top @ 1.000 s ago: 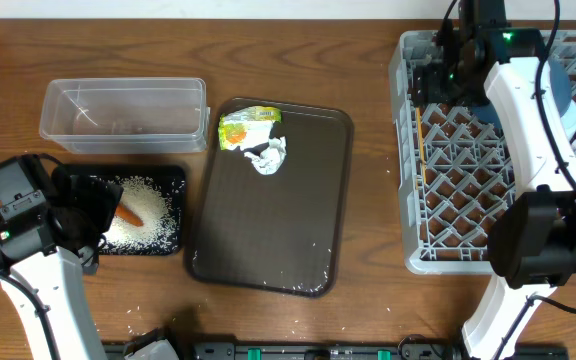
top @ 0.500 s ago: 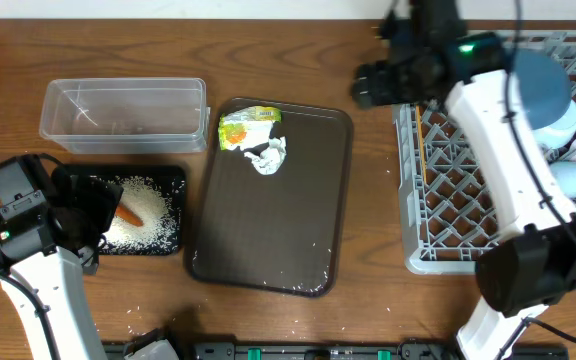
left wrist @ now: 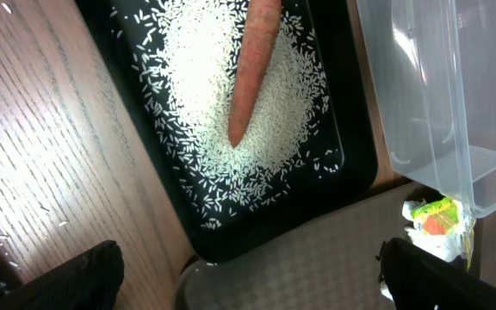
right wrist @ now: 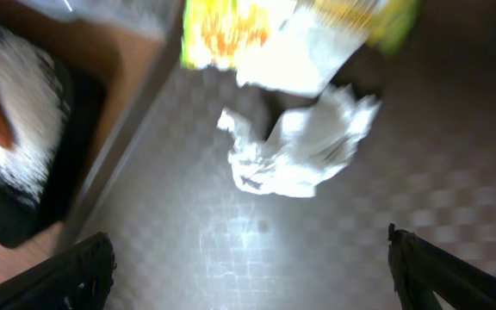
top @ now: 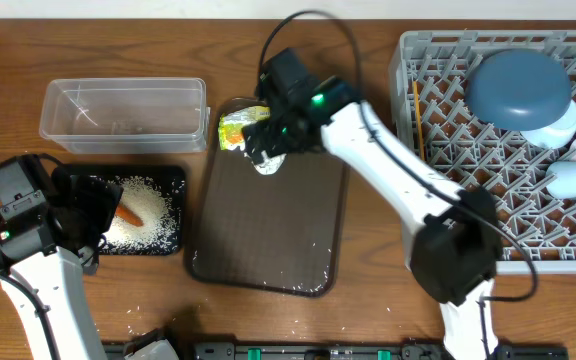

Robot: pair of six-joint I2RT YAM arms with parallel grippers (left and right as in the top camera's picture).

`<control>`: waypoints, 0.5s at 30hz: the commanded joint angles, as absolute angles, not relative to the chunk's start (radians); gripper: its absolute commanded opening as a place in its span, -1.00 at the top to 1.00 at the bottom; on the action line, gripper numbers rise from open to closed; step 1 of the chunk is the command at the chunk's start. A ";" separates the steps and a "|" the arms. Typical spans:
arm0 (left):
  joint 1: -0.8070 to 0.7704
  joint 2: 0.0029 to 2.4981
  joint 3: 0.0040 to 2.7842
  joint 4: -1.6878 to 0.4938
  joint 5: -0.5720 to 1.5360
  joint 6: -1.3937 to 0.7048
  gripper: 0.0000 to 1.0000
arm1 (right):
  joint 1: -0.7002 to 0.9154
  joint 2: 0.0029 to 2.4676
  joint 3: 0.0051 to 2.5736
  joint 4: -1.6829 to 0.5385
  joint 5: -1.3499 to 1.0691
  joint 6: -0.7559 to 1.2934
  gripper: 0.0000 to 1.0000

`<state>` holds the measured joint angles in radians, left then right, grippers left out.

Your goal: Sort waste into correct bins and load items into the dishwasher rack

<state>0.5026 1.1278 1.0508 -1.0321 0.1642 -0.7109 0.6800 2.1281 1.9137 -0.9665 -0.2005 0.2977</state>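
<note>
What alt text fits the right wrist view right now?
Blurred downward view: a crumpled white tissue lies on the brown serving tray, a yellow-green wrapper just above it in frame. The black tray of rice sits at left; open jaws frame the bottom corners, holding nothing.

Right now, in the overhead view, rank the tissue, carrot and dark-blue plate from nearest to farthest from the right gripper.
1. tissue, just beneath the right gripper
2. carrot, left, in the black tray
3. dark-blue plate, right, in the rack

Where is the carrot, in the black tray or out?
In: the carrot lies on the rice inside the black tray.
</note>
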 commanded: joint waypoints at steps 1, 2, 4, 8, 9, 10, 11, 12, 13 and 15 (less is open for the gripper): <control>0.507 1.130 1.071 -1.036 0.148 -0.720 -0.95 | 0.707 2.139 1.913 -0.976 -0.193 0.314 -0.99; 0.507 1.130 1.071 -1.035 0.148 -0.720 -0.94 | 0.714 2.138 1.913 -0.978 -0.199 0.314 -0.98; 0.507 1.130 1.071 -1.036 0.148 -0.720 -0.95 | 0.720 2.133 1.914 -0.980 -0.222 0.314 -0.99; 0.507 1.130 1.071 -1.036 0.148 -0.720 -0.94 | 0.717 2.133 1.914 -0.997 -0.312 0.313 -0.99; 0.507 1.130 1.071 -1.035 0.148 -0.720 -0.95 | 0.715 2.133 1.914 -1.006 -0.336 0.313 -0.98; 0.507 1.130 1.071 -1.035 0.147 -0.720 -0.94 | 0.713 2.133 1.914 -1.013 -0.358 0.309 -0.99; 0.507 1.130 1.071 -1.036 0.147 -0.720 -0.95 | 0.712 2.133 1.914 -1.017 -0.378 0.303 -0.99; 0.507 1.130 1.071 -1.035 0.148 -0.720 -0.95 | 0.712 2.133 1.914 -1.018 -0.388 0.299 -0.99; 0.507 1.130 1.071 -1.035 0.148 -0.720 -0.95 | 0.712 2.133 1.914 -1.018 -0.398 0.299 -0.99; 0.507 1.129 1.071 -1.036 0.147 -0.720 -0.95 | 0.711 2.133 1.914 -1.017 -0.405 0.299 -0.99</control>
<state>0.5026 1.1278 1.0508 -1.0321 0.1642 -0.7109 0.7109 2.1479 1.9083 -1.0157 -0.3450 0.3035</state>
